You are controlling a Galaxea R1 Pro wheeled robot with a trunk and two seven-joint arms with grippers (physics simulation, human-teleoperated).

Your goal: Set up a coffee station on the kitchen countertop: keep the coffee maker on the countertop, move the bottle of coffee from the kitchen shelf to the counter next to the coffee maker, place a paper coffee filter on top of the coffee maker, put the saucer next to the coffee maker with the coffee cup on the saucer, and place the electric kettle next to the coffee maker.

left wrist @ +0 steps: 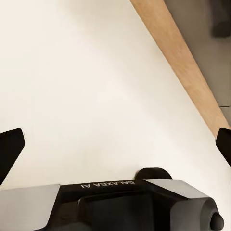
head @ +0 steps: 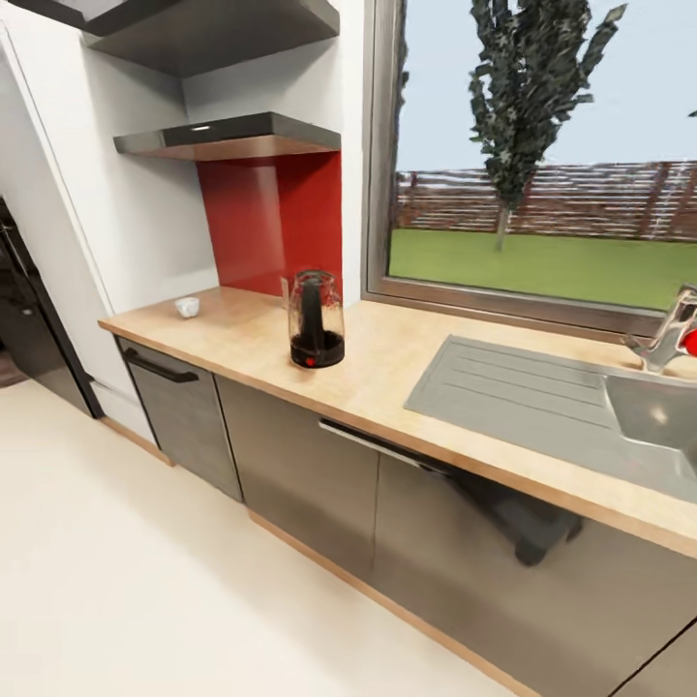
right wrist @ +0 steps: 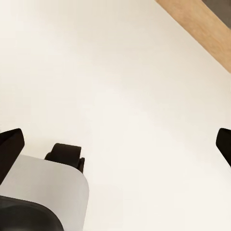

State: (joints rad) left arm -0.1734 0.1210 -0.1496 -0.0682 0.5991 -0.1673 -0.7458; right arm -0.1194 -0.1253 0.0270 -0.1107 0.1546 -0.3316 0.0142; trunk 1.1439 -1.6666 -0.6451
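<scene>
The electric kettle, clear glass with a black base and red switch, stands on the light-wood kitchen countertop in front of the red wall panel. A tiny white coffee cup sits near the countertop's left end. Above it hang the dark grey kitchen shelf boards, bare on the parts that show. My left gripper hangs open over the pale floor, fingertips wide apart. My right gripper is likewise open over the floor, nothing between its fingers.
A steel sink with drainboard and tap is inset at the countertop's right. Glossy dark grey cabinets with a wooden plinth run below. A dark appliance stands at the far left. A window is behind the sink.
</scene>
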